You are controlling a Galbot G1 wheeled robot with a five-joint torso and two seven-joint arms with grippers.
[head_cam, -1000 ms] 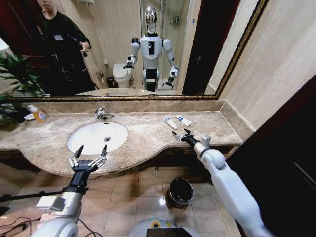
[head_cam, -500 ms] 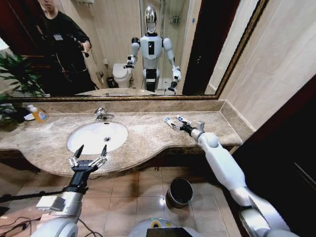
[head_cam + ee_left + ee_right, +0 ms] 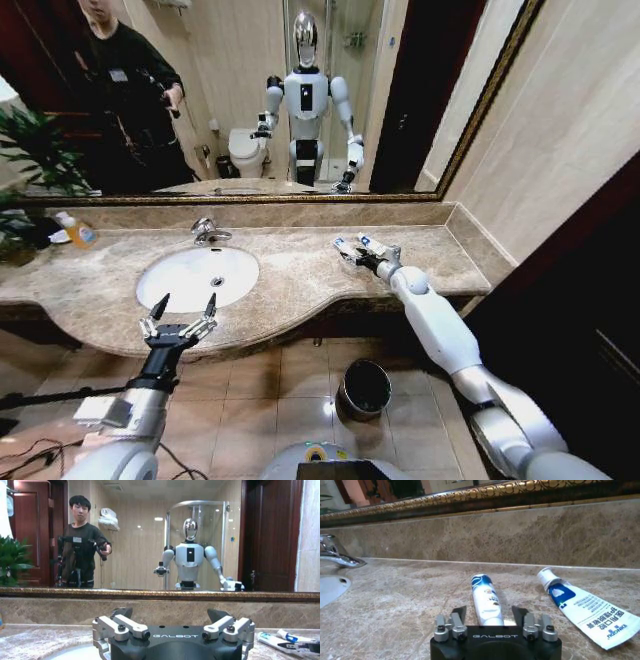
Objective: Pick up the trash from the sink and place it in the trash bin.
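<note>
Since 1 s ago, right gripper (image 3: 489, 621) was extended over beige marble countertop (image 3: 290, 270), jaws open astride small white blue-marked tube (image 3: 485, 600). Tube could roll away if nudged. Left gripper (image 3: 180, 318) parked open nr sink (image 3: 197, 277).

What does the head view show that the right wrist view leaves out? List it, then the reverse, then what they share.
Head view alone: the trash bin on the floor tiles, the whole sink, the orange soap bottle and the left gripper open by the counter's front edge.

Right wrist view alone: the blue print on the flat tube, and the narrow tube lying between the right gripper's open fingers.

Both: the two tubes, the faucet, the marble countertop and the mirror's gold frame.
</note>
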